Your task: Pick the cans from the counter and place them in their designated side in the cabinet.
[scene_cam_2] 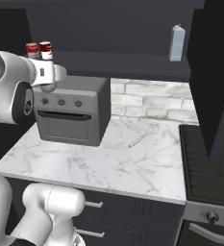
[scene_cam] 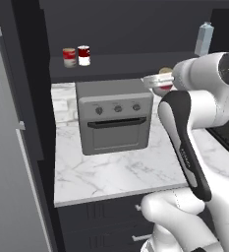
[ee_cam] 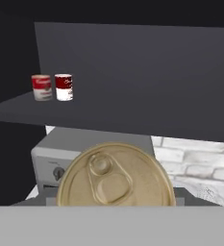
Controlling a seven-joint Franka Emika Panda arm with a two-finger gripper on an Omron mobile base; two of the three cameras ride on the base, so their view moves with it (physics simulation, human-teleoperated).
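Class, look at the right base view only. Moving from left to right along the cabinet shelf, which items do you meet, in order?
Red can with the tan band → red-and-white can → tall pale carton, all standing upright on the dark cabinet shelf.

Bystanders in the kitchen
Grey toaster oven (scene_cam: 115,120) at center; whisk (scene_cam_2: 144,136) at three o'clock; carton (scene_cam_2: 177,43) at one o'clock.

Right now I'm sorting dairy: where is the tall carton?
The carton stands upright on the cabinet shelf, toward its right end in the right base view, far from the two cans at the left end, above the brick backsplash.
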